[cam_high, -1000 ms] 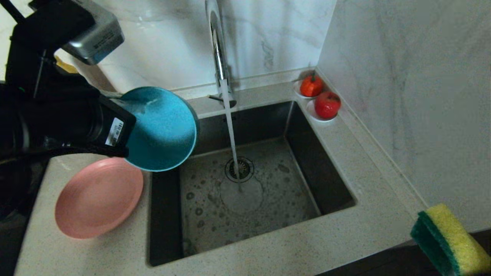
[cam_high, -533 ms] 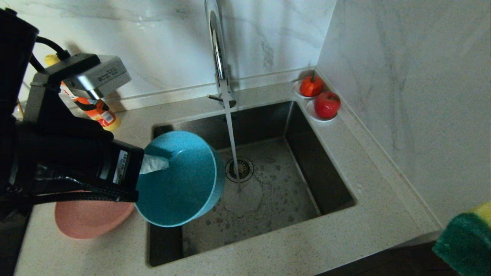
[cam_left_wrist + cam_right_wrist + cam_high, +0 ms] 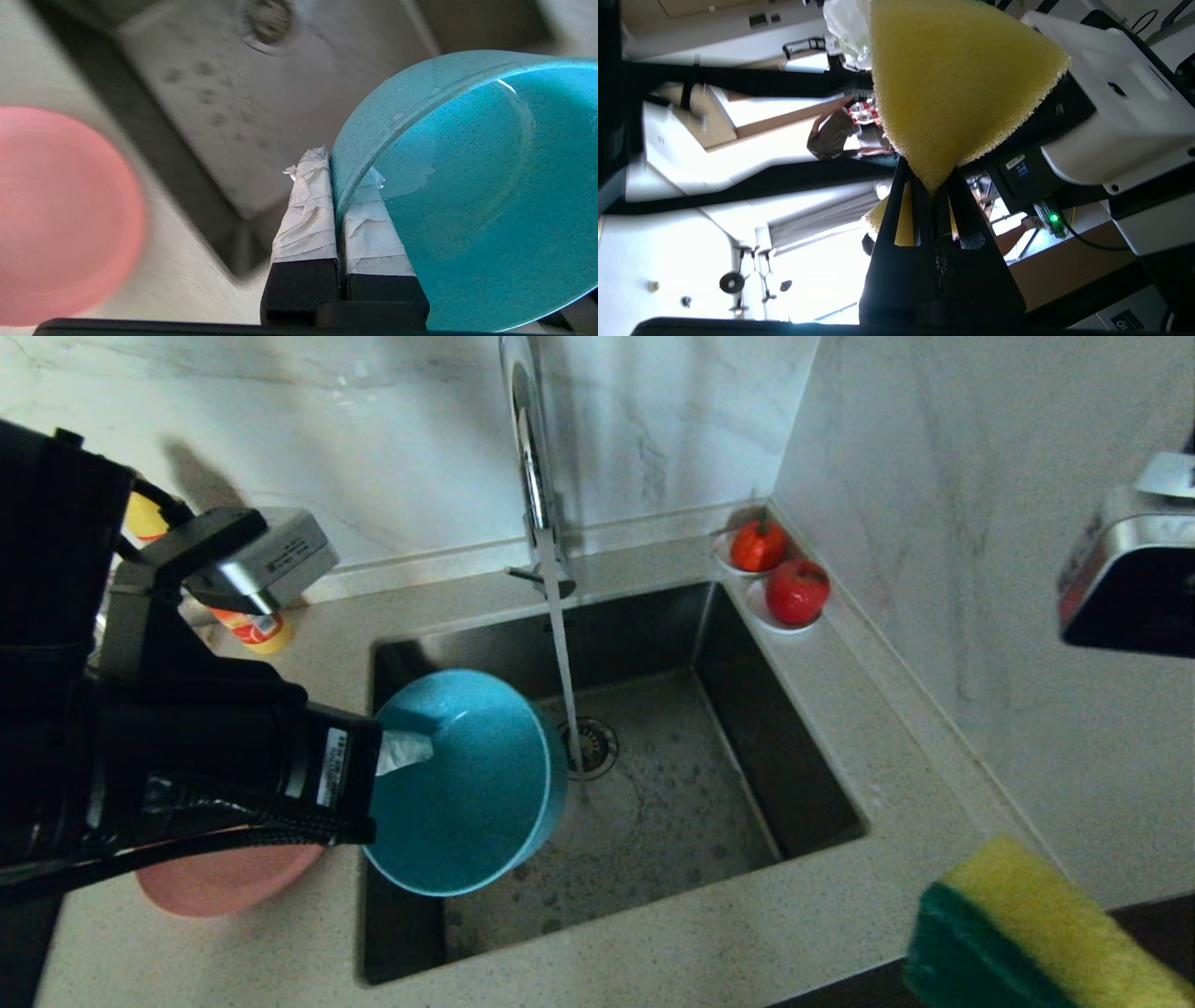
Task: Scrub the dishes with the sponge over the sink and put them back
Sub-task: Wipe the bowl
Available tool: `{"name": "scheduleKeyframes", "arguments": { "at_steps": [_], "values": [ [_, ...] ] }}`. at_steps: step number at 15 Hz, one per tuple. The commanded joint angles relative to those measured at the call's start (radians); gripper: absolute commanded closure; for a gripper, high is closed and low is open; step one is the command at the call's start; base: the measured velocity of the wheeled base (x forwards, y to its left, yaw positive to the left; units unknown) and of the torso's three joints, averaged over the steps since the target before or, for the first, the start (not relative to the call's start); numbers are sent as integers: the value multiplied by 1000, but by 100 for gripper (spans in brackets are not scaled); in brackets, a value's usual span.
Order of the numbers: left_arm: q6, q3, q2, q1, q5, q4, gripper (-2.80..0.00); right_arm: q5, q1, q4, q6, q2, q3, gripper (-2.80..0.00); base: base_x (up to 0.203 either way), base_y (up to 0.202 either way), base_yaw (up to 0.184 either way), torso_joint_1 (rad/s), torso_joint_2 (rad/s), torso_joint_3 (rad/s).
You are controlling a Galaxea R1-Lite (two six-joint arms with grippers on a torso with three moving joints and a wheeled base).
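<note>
The left hand (image 3: 348, 186) is pinched shut on the rim of the teal bowl (image 3: 467, 784), one taped finger (image 3: 306, 205) outside the wall and the other inside. The left wrist view shows this clamp plainly; the head view shows only a scrap of white tape against the bowl's inner wall. The bowl is matte, speckled teal, round and deep, tilted on edge with its hollow open toward the head camera, and nothing solid lies in it. It hangs over the left part of the sink (image 3: 803, 821), beyond the left hand's fingertips.

From the tall chrome tap (image 3: 532, 476) a stream of water (image 3: 563, 663) falls just past the bowl's far rim to the round drain (image 3: 590, 747); the dark basin floor is wet and spotted. The pink plate (image 3: 224, 887), wide and shallow, lies on the counter (image 3: 700, 943) beneath the left arm, beside the sink's left edge, bare on what shows.

The right hand (image 3: 931, 186) is closed tight on the sponge (image 3: 1018, 933), whose yellow foam narrows to a wedge between the black fingers. Only the head view shows its dark green scouring layer, with the sponge off the counter's near right corner, well apart from the bowl.

Two red fruits (image 3: 796, 591) sit on small white saucers (image 3: 775, 621) in the far right corner, and an orange-labelled bottle (image 3: 252, 627) stands behind the left arm.
</note>
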Motion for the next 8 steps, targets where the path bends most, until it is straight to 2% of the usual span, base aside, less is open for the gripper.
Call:
{"name": "scheduleKeyframes", "arguments": {
  "at_steps": [1,2,3,8],
  "values": [
    [2,2,63,-3,123,-53,0,5,17,4,4,106,-56,0,0,0,0,0,0,0],
    [-1,1,78,-5,170,-115,0,6,22,5,5,142,-83,0,0,0,0,0,0,0],
    [-4,2,77,-16,184,-147,0,8,36,6,6,180,-121,0,0,0,0,0,0,0],
    [-6,24,57,-59,196,-164,0,7,97,-52,21,290,-163,0,0,0,0,0,0,0]
  ]
}}
